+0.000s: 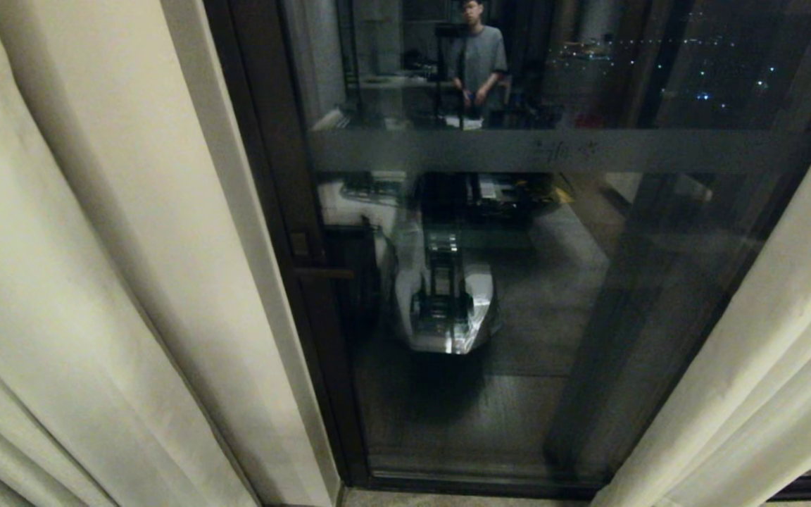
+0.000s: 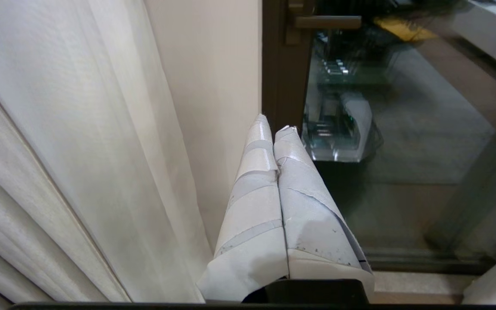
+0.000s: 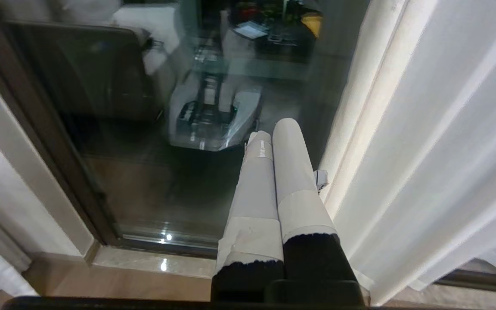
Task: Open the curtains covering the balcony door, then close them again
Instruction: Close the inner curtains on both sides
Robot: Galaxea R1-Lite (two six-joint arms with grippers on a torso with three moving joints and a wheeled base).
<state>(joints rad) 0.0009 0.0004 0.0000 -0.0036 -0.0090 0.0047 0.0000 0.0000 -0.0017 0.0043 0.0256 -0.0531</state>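
The cream-white curtains stand parted: one panel (image 1: 96,246) hangs at the left and another (image 1: 764,366) at the right. Between them the dark-framed glass balcony door (image 1: 265,176) is uncovered, with a frosted band (image 1: 553,150) across the pane. Neither arm appears in the head view. My left gripper (image 2: 274,125), wrapped in white tape, is shut and empty, just right of the left curtain (image 2: 80,150) and apart from it. My right gripper (image 3: 274,129) is also shut and empty, close beside the right curtain (image 3: 424,129) and pointing at the glass.
The glass reflects my own base (image 1: 444,296) and a person (image 1: 479,56) standing behind me. A door handle (image 2: 327,21) sits on the frame's left side. A cream wall strip (image 2: 213,86) separates the left curtain from the frame. A pale sill (image 3: 144,262) runs along the door's foot.
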